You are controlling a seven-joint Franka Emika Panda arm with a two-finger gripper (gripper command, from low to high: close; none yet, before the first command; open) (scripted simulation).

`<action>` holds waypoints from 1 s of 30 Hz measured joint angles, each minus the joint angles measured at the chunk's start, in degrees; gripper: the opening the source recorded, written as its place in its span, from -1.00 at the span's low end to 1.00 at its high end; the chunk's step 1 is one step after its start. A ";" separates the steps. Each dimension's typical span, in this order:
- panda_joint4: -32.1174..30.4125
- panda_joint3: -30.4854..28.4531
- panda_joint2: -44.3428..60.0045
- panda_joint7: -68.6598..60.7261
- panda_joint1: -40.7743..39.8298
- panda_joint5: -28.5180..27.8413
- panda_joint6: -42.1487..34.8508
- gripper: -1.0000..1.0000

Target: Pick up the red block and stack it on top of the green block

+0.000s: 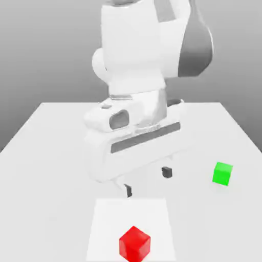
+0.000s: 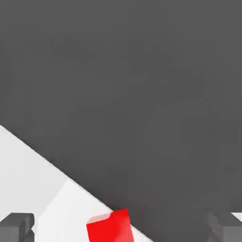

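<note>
Red block point(image 1: 134, 244): where is it seen?

In the exterior view it is seen on the white patch point(image 1: 131, 225), near the front of the table point(image 1: 41, 169). In the hand view its top and part of a side are shown, cut by the frame's edge, with a broad dark area point(image 2: 123, 94) beside it.

And the green block point(image 1: 222, 174)?

By the exterior view alone is that given: on the table, toward the exterior view's right, well apart from the red one.

How is the gripper point(image 1: 147, 181) set?

Its fingers are spread apart, nothing clamped, and it is held above the table.
</note>
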 joint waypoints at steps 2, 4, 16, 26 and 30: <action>-0.71 -0.03 3.76 -2.54 -0.16 -1.23 1.65 0.00; -1.43 -0.25 7.38 -4.57 -0.20 -3.18 3.34 0.00; -0.11 3.41 19.87 -9.11 -3.07 0.14 12.74 -1.00; -6.88 6.51 4.92 -7.53 5.03 -3.35 4.05 -1.00; -12.28 12.86 -0.62 -9.29 14.10 -2.46 3.80 -1.00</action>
